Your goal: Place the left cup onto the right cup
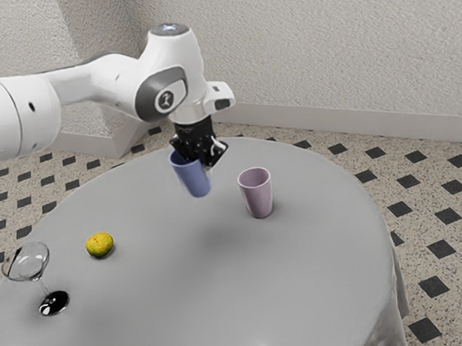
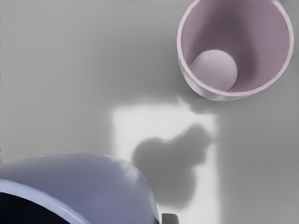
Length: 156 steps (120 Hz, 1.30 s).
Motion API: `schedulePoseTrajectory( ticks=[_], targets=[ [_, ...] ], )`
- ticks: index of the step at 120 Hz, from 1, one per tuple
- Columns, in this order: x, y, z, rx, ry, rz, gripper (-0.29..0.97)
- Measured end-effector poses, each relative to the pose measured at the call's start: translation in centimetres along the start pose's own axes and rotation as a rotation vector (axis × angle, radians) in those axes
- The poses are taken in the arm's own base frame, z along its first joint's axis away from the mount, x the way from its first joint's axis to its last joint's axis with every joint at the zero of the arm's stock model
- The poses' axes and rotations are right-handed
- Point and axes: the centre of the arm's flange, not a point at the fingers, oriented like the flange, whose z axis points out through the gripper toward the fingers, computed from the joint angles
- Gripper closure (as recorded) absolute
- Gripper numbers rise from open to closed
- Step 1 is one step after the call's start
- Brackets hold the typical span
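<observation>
A blue cup (image 1: 191, 176) hangs tilted above the round grey table (image 1: 230, 307), held at its rim by my black gripper (image 1: 196, 154), which is shut on it. The pink cup (image 1: 255, 192) stands upright on the table, a short way toward the exterior view's right of the blue one and lower. In the wrist view the blue cup (image 2: 79, 186) is the large blurred shape under the hand, and the pink cup (image 2: 233, 46) shows its open mouth and round bottom. The two cups are apart.
A yellow lemon-like fruit (image 1: 100, 245) lies on the table toward the exterior view's left. A wine glass (image 1: 32, 271) stands upright near the table's left edge. Checkered floor surrounds the table, with a white wall behind.
</observation>
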Motion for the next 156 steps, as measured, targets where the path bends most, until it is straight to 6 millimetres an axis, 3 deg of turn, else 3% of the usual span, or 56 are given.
schedulePoseTrajectory(
  ticks=[29,73,98,156],
  targets=[
    [2.5,1.4,-0.8,-0.012,0.027,0.004,0.78],
    [4.6,7.5,-1.6,-0.002,0.078,0.093,0.78],
    [5.6,8.0,-1.7,0.018,0.106,0.094,0.78],
    [6.8,8.0,0.9,0.024,0.095,0.089,0.78]
  ],
)
